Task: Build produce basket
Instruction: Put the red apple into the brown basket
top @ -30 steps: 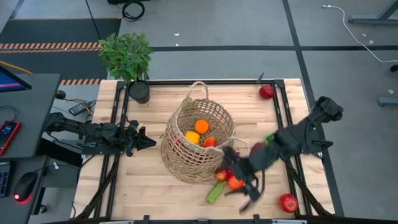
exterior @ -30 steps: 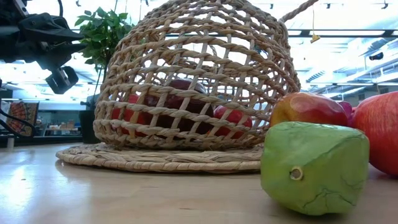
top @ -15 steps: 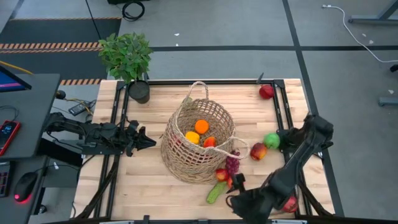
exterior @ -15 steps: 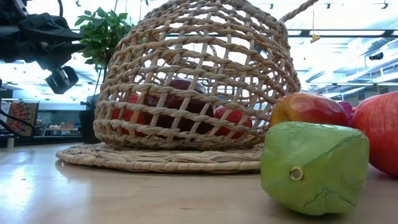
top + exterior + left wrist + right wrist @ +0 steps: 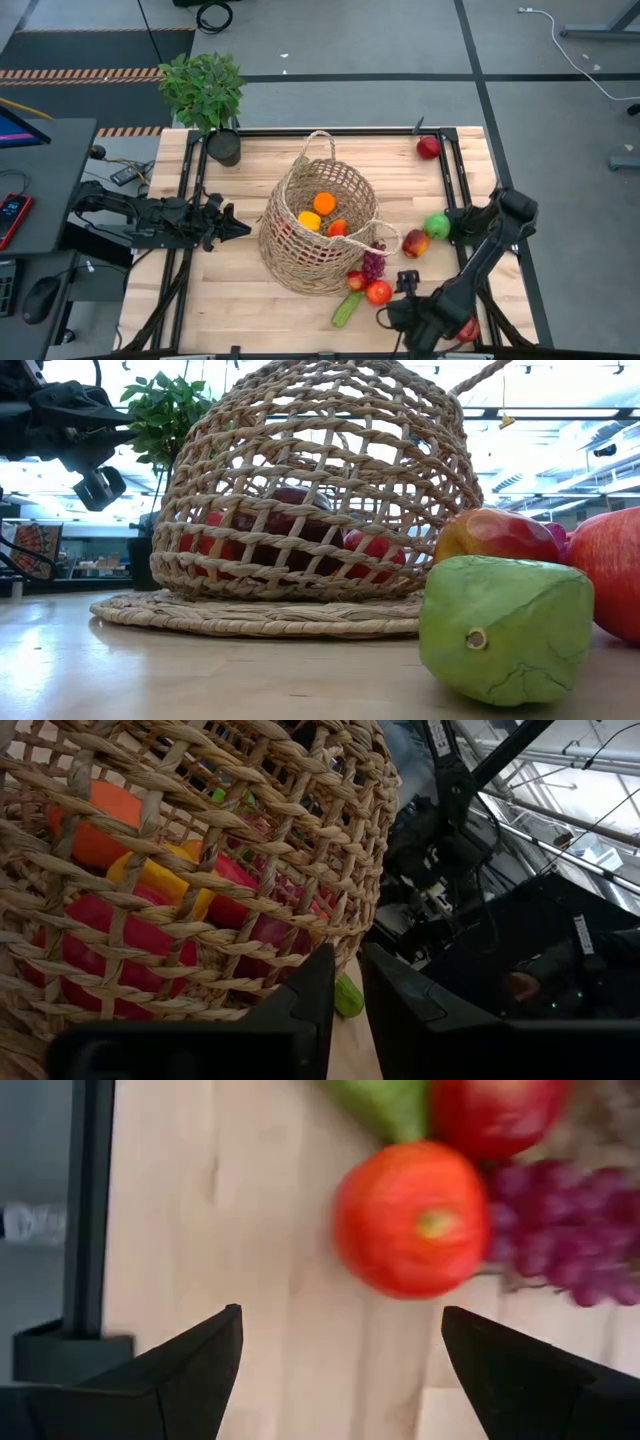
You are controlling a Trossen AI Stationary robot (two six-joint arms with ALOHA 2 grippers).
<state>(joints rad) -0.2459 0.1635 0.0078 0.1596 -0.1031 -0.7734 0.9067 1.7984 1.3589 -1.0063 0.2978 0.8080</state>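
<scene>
The right gripper [image 5: 335,1355] hovers wide open and empty over the desk [image 5: 250,305], with a red apple [image 5: 412,1218], purple grapes [image 5: 560,1225] and the green cucumber [image 5: 385,1105] just ahead of it. The high view shows the basket [image 5: 318,225] beyond them, holding an orange [image 5: 324,203]. The left gripper [image 5: 345,990], nearly closed and empty, waits beside the basket's left side.

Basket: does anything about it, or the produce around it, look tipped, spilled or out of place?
The basket sits upright holding an orange and a few other pieces. Nothing looks spilled or damaged. Several pieces are still loose on the table: a red apple alone at the far right corner, another at the near right corner, the rest clustered by the basket's near-right side.
</scene>
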